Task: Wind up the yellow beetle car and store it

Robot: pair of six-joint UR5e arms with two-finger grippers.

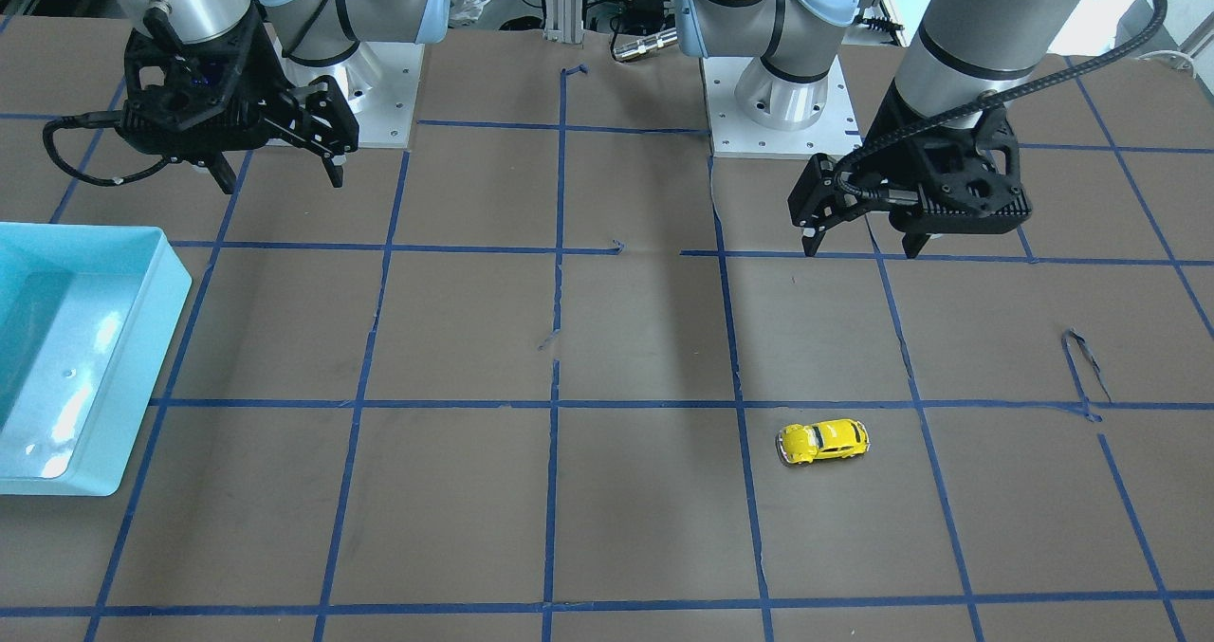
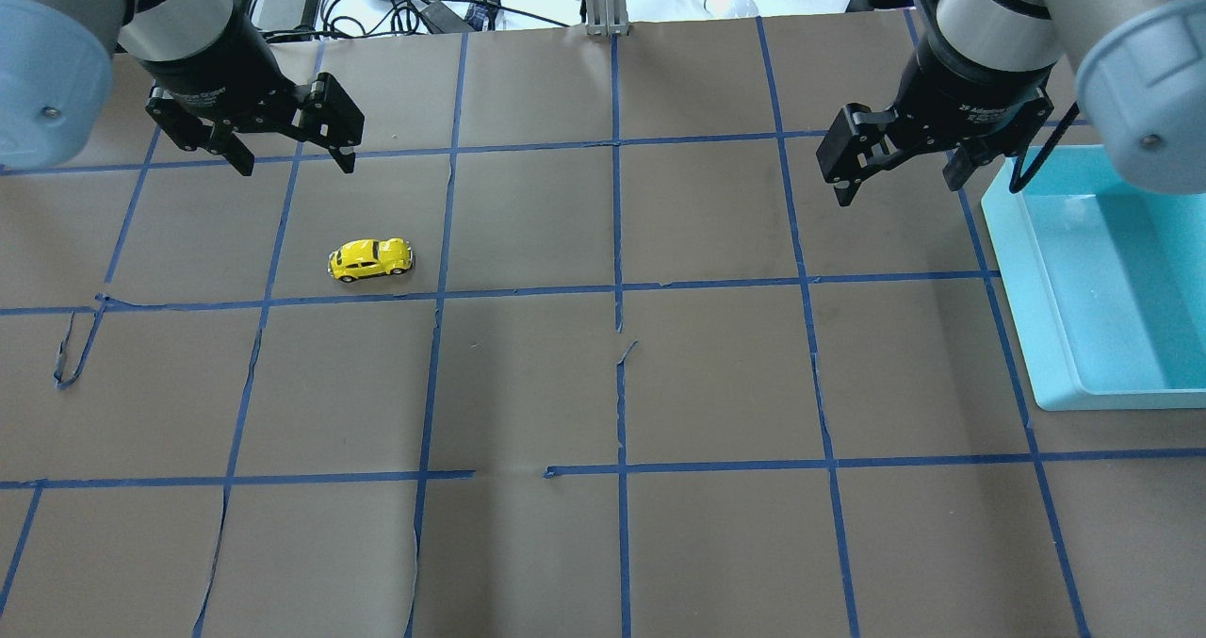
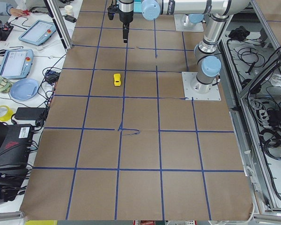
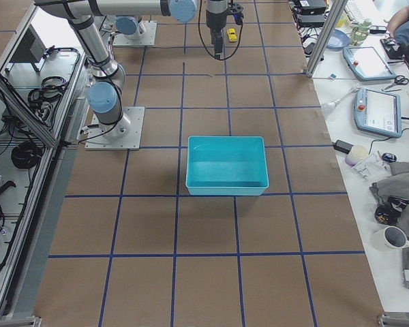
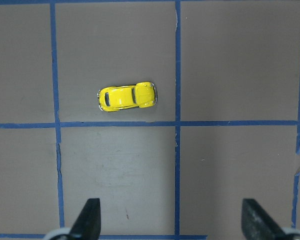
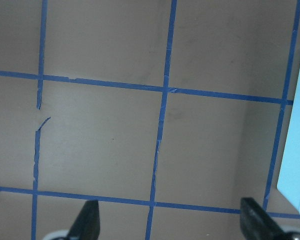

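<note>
Brown paper covers the table (image 2: pixel 716 374), marked into squares with blue tape. The tiny glossy yellow beetle car (image 2: pixel 370 259) stands on its wheels in one square, just beside a tape line. It lies ahead of the black two-finger left gripper (image 2: pixel 297 162), which hangs above the table, apart from the car, fingers spread wide and holding nothing. The black right gripper (image 2: pixel 897 190), equally wide and empty, hangs well apart from the car, near the turquoise plastic bin (image 2: pixel 1121 289).
</note>
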